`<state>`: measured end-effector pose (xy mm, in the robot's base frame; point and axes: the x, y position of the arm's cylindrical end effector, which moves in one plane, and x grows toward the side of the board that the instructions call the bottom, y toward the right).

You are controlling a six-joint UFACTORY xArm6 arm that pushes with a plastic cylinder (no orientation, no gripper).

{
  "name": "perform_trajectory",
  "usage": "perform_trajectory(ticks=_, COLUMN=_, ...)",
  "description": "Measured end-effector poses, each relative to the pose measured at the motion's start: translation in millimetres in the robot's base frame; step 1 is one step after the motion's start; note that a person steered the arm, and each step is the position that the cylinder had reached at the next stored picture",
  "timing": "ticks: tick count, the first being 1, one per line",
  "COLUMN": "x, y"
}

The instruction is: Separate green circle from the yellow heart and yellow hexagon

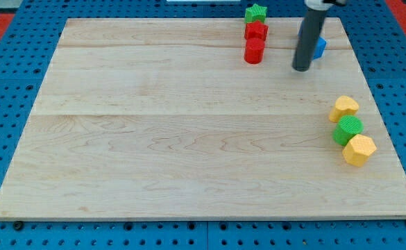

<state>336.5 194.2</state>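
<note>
Green circle (pixel 347 130) sits wedged between yellow heart (pixel 343 107) at its 12 and yellow hexagon (pixel 359 150) at 5, touching both. My tip (pixel 301 69), bare rod, stands well apart at 11 o'clock.

Board (pixel 189 139) is pale wood, visible grain, joined planks, smooth satin finish; it sits on a blue perforated base (pixel 8 83), looks like matt painted metal or plastic, can't tell which. Blocks look like solid matt plastic or painted wood: green circle (pixel 347 130) and green star have ribbed sides, yellow heart (pixel 343 108), yellow hexagon (pixel 359 149) and red blocks (pixel 255 42) smooth-faced. Rod (pixel 307 38) is dark, smooth, slight sheen, down to my tip (pixel 301 69).
</note>
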Motion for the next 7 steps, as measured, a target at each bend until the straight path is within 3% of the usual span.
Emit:
perform_trajectory(ticks=2, x=-12, y=78)
perform_trajectory(ticks=3, x=18, y=146)
perform_trajectory(ticks=4, x=45, y=151)
perform_trajectory(ticks=5, x=132, y=151)
perform_trajectory(ticks=6, x=164, y=103)
perform_trajectory(ticks=7, x=163, y=25)
